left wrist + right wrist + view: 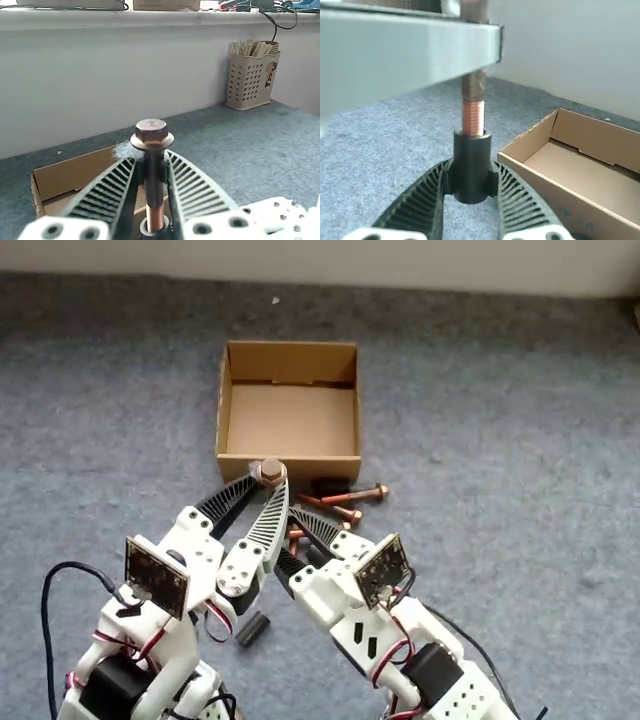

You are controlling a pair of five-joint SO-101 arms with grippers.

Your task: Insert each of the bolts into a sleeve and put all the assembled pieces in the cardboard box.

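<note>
Copper-coloured hex-head bolt, threaded end in short black cylindrical sleeve.
Left pincer clamps the bolt; right pincer clamps the sleeve, near brown cardboard box.

A grey, carpet-like cover lies over the counter. A pale wall rises at its far edge. A beige plastic basket with cut-out holes stands upright on the counter against that wall, holding wooden sticks. Above runs a ledge with dark cables trailing over it.
</note>
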